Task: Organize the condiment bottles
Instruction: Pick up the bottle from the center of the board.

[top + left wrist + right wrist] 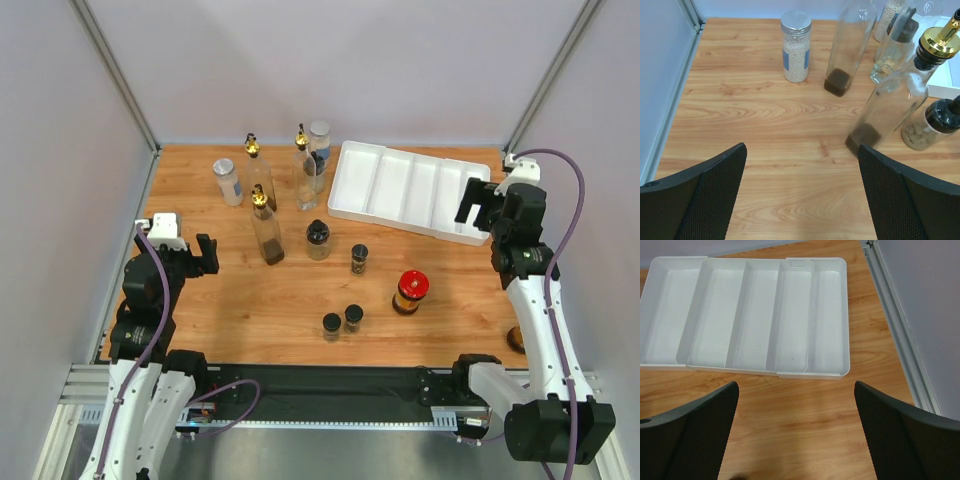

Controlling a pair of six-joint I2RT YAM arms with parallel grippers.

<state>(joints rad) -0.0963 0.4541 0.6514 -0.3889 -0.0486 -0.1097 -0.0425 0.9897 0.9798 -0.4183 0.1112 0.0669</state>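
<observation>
Jaws on both of my grippers stand spread wide, with nothing between them. My left gripper (800,200) hovers over bare wood at the left side of the table (250,335), its pads (715,190) framing the back cluster. My right gripper (797,440) hangs at the far right, just short of the near rim of the white divided tray (810,374).

All the condiment bottles stand upright on the wood, outside the tray.
- Nearest tall bottle (892,102): gold spout, dark liquid at its base, closest to my left gripper.
- Second tall bottle (847,50): behind it, same dark dregs.
- Third tall bottle (305,172): further right, near the tray's left end.
- Silver-lidded jar (796,47): white grains, left of the tall ones.
- Second silver-lidded jar (320,138): at the back, beside the third tall bottle.
- Black-capped jar (318,240): just right of the nearest tall bottle.
- Small spice jar (359,259): a little further right.
- Two small spice jars, one (331,326) just beside the other (353,318), toward the near edge.
- Red-lidded jar (410,292): alone, between the tray and the near edge.
</observation>
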